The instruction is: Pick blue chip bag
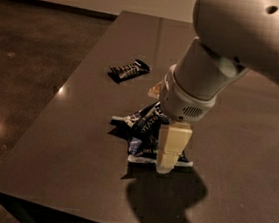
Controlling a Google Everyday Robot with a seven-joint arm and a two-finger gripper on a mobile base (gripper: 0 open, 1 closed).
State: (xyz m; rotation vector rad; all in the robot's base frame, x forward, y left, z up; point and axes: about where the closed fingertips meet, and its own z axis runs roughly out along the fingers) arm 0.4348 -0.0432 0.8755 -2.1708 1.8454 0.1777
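The blue chip bag (145, 127) lies crumpled on the dark table (67, 170), near its front middle. My gripper (163, 136) has come down onto the bag from the right. Its near cream finger (171, 146) stands against the bag's front right side, and only a tip of the far finger (155, 90) shows behind the wrist. The jaws stand apart with the bag between them. The arm hides the bag's right part.
A small dark brown bar wrapper (129, 70) lies on the table behind and left of the bag. The table's left edge (54, 109) drops to a glossy floor (18, 69). The arm covers the table's back right.
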